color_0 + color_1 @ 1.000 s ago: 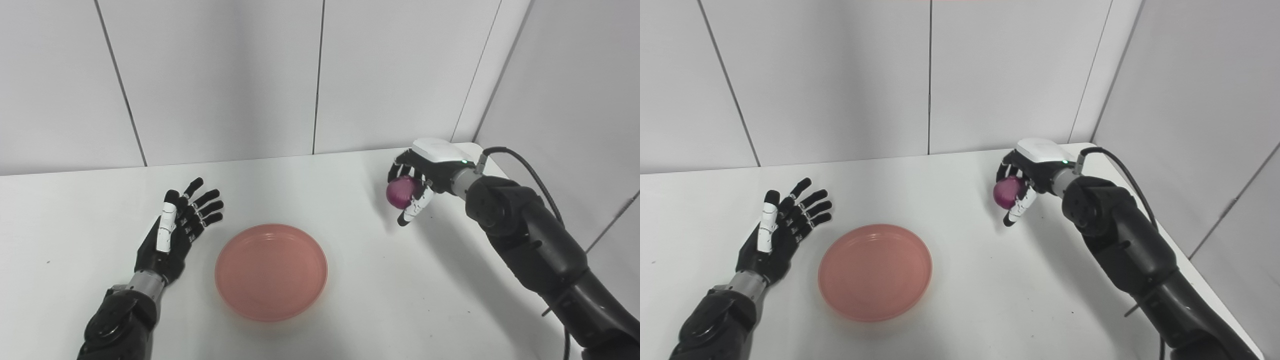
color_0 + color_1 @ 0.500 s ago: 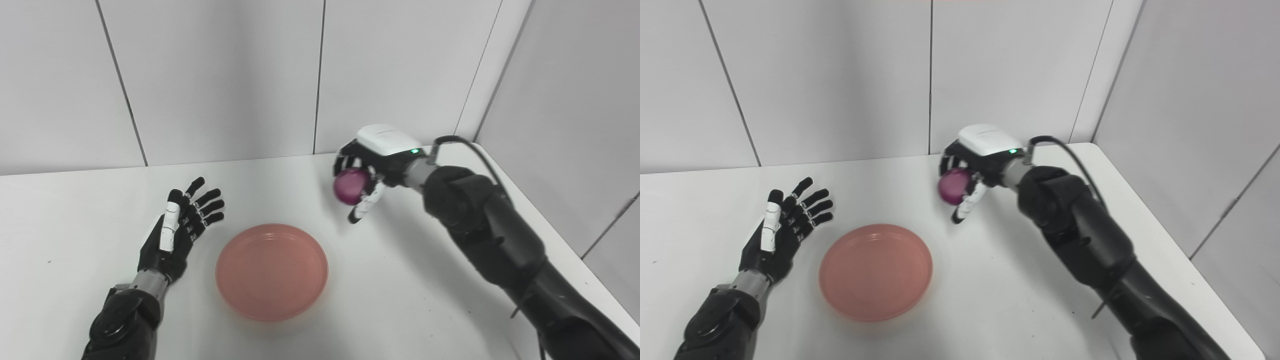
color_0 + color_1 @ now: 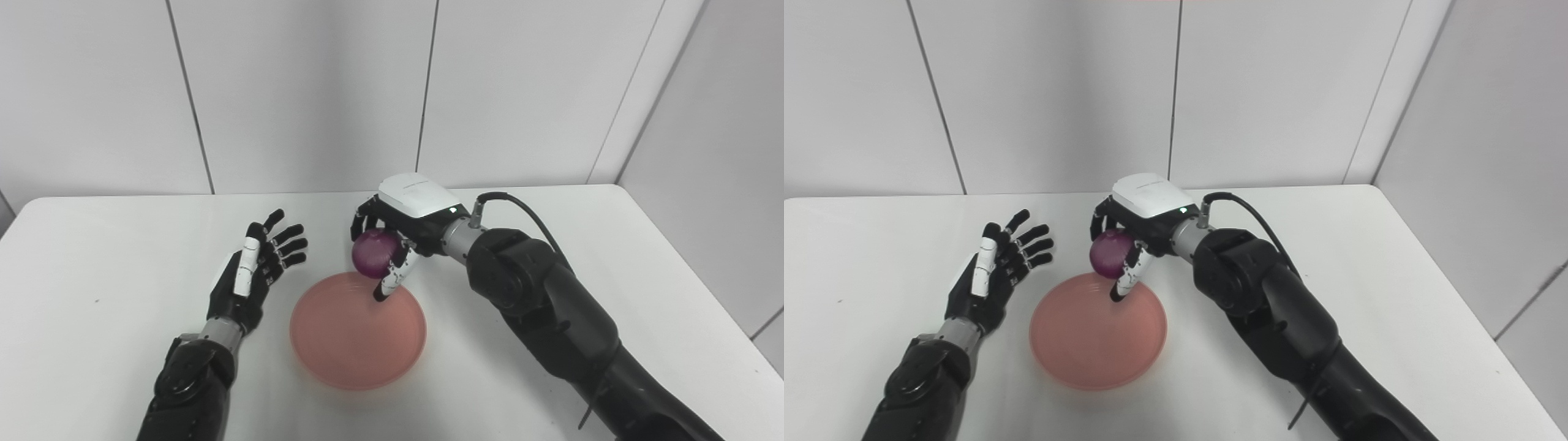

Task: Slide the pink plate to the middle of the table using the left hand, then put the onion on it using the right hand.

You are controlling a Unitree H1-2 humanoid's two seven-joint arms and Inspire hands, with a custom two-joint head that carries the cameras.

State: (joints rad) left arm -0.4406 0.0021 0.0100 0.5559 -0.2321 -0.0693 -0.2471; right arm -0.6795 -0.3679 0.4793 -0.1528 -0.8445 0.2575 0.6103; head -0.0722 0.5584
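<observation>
The pink plate (image 3: 358, 329) sits on the white counter (image 3: 612, 275), about in the middle, so the sliding part of the job looks done. The left hand (image 3: 254, 275) is just beside the plate, on its left side, not touching it. Its fingers are spread apart and it holds nothing.

What is left is the onion. The right hand (image 3: 392, 242) has its fingers wrapped around the purple onion (image 3: 375, 253) and is gripping it. The hand comes at it from above and behind, with a white cover on its back. The onion is up in the air, not on the plate yet. It hangs over the far edge of the plate, a little back from the plate's middle. One fingertip (image 3: 381, 296) points down in front of the plate's inside, and I cannot tell if it touches the plate.

I think the hand needs to bring the onion a bit nearer to the middle of the plate, go down low, and then let go. The onion is round, so it might roll if it is dropped from high up.
</observation>
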